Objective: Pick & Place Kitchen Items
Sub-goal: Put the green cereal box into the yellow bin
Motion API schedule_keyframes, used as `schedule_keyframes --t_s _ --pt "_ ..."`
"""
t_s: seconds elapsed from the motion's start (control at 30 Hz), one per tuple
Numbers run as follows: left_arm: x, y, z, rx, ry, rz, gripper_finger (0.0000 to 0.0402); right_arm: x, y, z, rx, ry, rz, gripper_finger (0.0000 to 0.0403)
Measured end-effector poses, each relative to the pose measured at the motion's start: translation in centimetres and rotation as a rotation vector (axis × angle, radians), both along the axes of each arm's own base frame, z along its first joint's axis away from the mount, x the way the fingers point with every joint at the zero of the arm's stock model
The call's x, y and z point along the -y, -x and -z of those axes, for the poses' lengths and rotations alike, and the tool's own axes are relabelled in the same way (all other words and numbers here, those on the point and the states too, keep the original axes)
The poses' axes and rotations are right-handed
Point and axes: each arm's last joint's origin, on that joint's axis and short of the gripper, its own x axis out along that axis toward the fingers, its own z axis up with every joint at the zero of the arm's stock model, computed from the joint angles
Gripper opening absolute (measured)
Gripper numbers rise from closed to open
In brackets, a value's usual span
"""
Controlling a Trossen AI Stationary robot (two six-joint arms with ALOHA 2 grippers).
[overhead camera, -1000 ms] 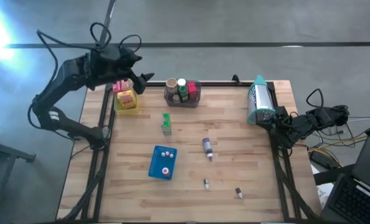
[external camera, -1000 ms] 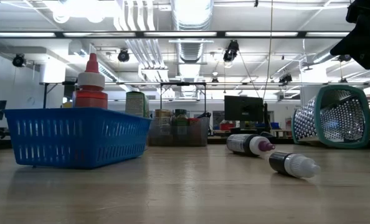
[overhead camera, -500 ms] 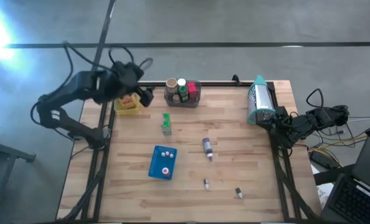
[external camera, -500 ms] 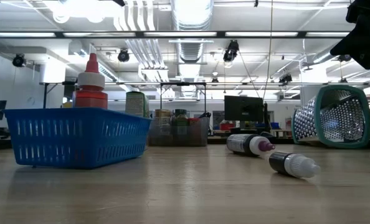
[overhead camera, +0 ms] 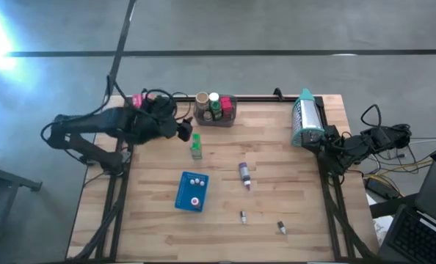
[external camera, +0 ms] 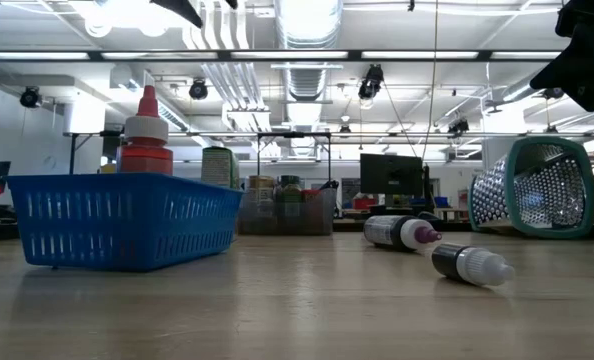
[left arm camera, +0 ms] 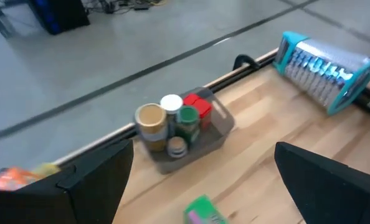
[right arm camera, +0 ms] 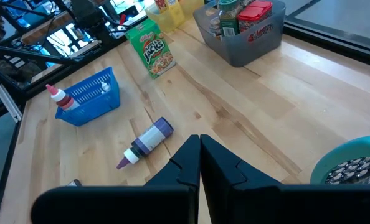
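Note:
My left gripper (overhead camera: 186, 130) hangs open above the table's far left, just left of the upright green box (overhead camera: 196, 145), and touches nothing. In the left wrist view its wide-apart fingers (left arm camera: 91, 183) frame the green box (left arm camera: 203, 211) and the grey bin (left arm camera: 185, 134) of jars and cans. A purple bottle (overhead camera: 244, 174) lies on its side at mid-table. Two tiny bottles (overhead camera: 243, 216) (overhead camera: 281, 227) lie near the front edge. My right gripper (right arm camera: 200, 158) waits shut at the table's right edge.
A blue tray (overhead camera: 192, 191) holding a red bottle (external camera: 147, 135) sits left of centre. A teal-trimmed metal grater (overhead camera: 306, 117) lies on its side at the far right. A pink packet (overhead camera: 137, 99) shows behind my left arm at the far left corner.
My left gripper has swung from above the far left corner toward the table's right and near side, sinking and rolling its wrist. It now hangs beside the green box, still open. Nothing on the table has moved.

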Motion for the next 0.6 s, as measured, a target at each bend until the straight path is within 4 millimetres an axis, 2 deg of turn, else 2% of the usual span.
schedule_keyframes --t_s 0.17,0.43,0.6 --pt "0.2 -1.8 2.3 0.082 0.022 0.010 0.0394 0.0 0.0 0.0 0.000 0.000 0.000 0.0008" --pt "0.2 -2.5 4.6 0.151 0.088 -0.084 0.0394 0.0 0.0 0.0 0.000 -0.001 0.000 0.0008" --pt "0.2 -4.0 6.1 0.134 0.104 -0.124 0.0394 0.0 0.0 0.0 0.000 0.000 0.000 0.0008"
